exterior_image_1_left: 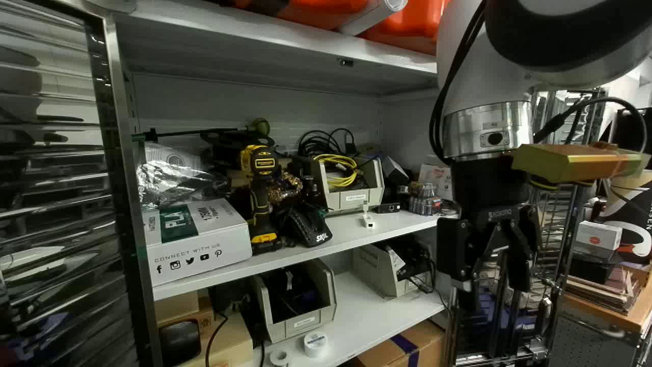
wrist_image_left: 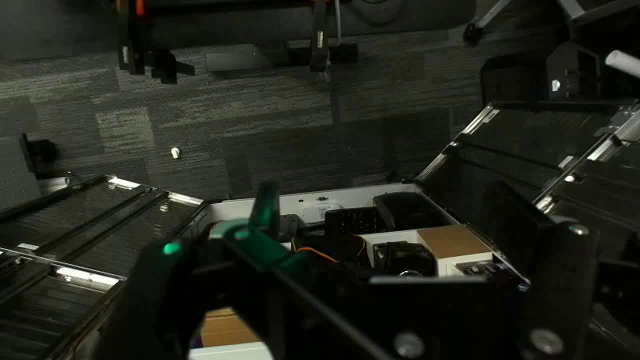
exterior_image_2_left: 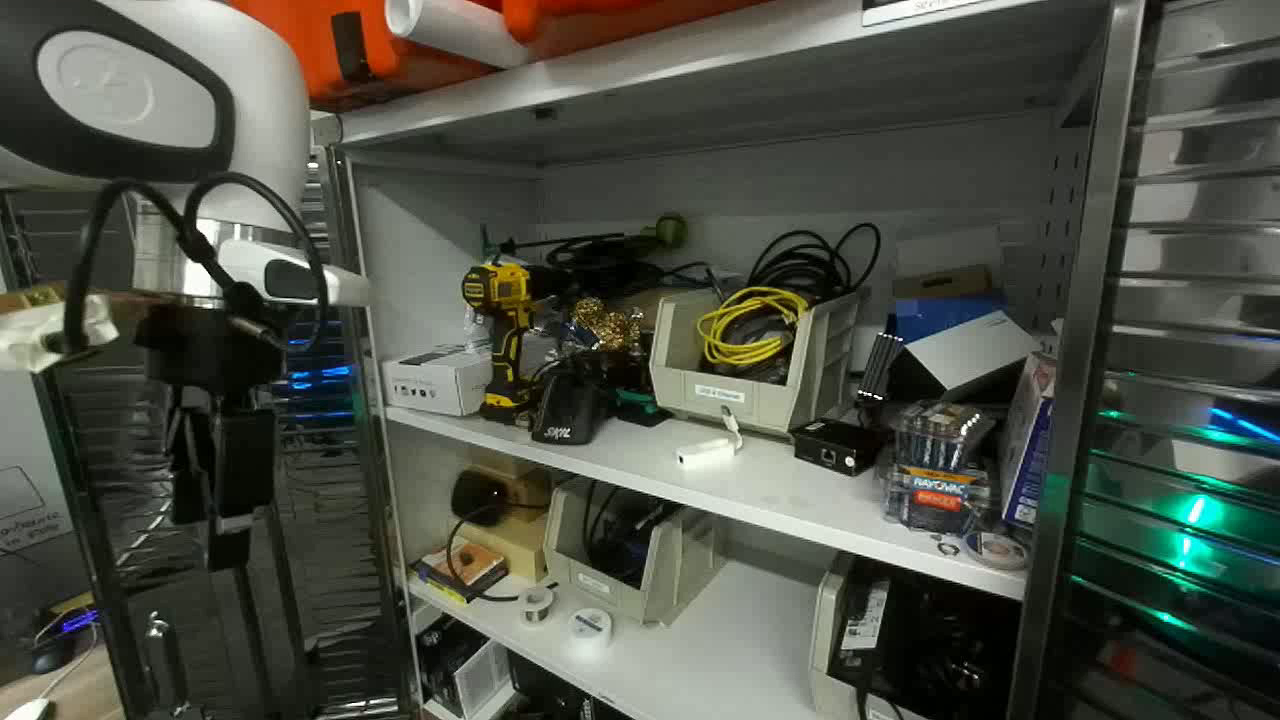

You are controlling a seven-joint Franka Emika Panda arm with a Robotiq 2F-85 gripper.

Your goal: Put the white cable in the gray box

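The cabinet (exterior_image_1_left: pixel 244 104) looms largest, its upper surface (exterior_image_2_left: pixel 765 478) the stage here. Your arm (exterior_image_1_left: pixel 494 92) hangs at the cabinet's three o'clock in an exterior view. There's the gray box (exterior_image_2_left: pixel 765 408), my pick because it stands nearest the action, a yellow cable (exterior_image_2_left: pixel 750 325) heaped inside. Watch the small black box (exterior_image_2_left: pixel 838 447) at about its four o'clock! Your fingers (exterior_image_1_left: pixel 520 270) are spread wide, gripping nothing, well out at the gray box's four o'clock in an exterior view. And smallest of all, the white cable (exterior_image_2_left: pixel 706 453), a stubby block with a short lead cocked upward, lying on the upper surface at the gray box's seven o'clock; whether it touches the box, I can't tell.

So this looks like the reach, nothing picked yet. I'd straddle the chunky white end rather than the flimsy lead, close gently, then rise clear of the front lip before letting go.
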